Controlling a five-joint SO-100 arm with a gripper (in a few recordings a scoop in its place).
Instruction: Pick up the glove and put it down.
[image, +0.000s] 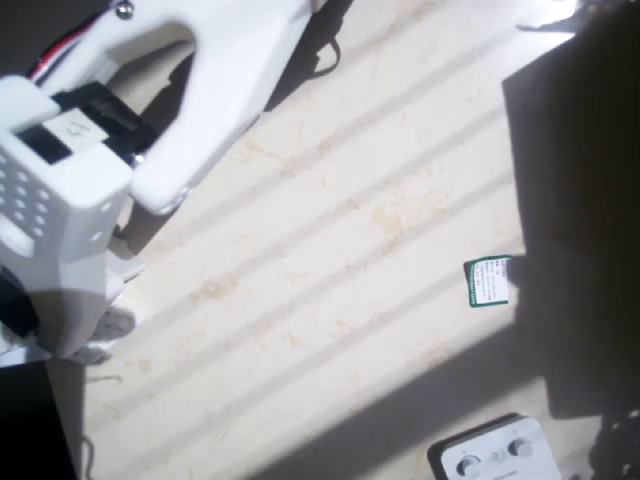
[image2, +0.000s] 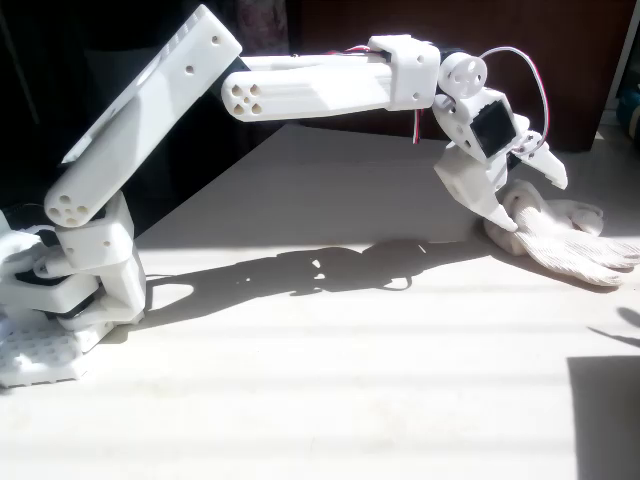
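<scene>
Counter (image2: 330, 400): pale, marbled surface crossed by bands of sunlight and shadow, carrying everything listed below.

White arm (image2: 300, 88): base at the far left of the fixed view, upper link rising to the right, forearm running level toward the glove; long shadow cast on the counter between base and glove. In the overhead view, seen large and close at the upper left (image: 90, 170).

Glove (image2: 560, 235): cream knit fabric, lying on the counter at the right of the fixed view, plump digits spread toward the right edge, cuff end bunched up under the gripper. In the overhead view, out of sight.

Gripper (image2: 520, 200): tilted downward onto the cuff end of the glove, one fingertip touching the bunched fabric; whether there is a grip, and its firmness, not discernible.

White box with round knobs (image: 492, 455): at the bottom edge of the overhead view, well apart from the arm, far to the right.

Green-and-white card (image: 488, 281): flat on the counter, above the box in the overhead view, at the border of a dark shadow.
</scene>
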